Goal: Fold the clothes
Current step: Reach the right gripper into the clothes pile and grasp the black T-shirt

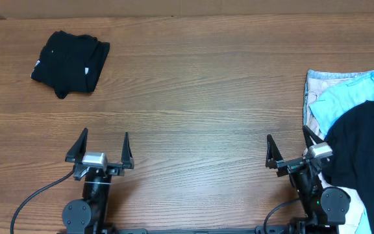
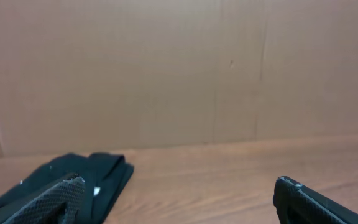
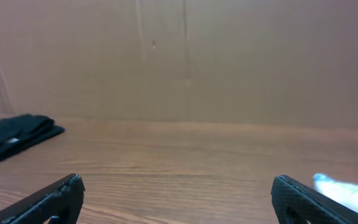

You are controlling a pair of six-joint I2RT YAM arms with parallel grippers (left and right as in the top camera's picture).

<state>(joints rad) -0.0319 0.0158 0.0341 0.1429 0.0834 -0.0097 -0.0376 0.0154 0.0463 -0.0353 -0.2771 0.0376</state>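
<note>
A folded black garment [image 1: 70, 63] lies at the far left of the wooden table; it also shows in the left wrist view [image 2: 73, 180] and small in the right wrist view [image 3: 17, 135]. A heap of unfolded clothes sits at the right edge: a black garment [image 1: 362, 153] over a light blue one [image 1: 349, 97] and a pale patterned one [image 1: 320, 81]. My left gripper [image 1: 104, 142] is open and empty near the front edge. My right gripper [image 1: 287, 142] is open and empty, its right finger close to the heap. A bit of the light blue cloth [image 3: 347, 190] shows in the right wrist view.
The wooden table [image 1: 193, 97] stretches between the folded garment and the heap. A brown cardboard wall [image 2: 179, 68] stands behind the table's far edge. Black cables [image 1: 34, 198] run from the arm bases at the front edge.
</note>
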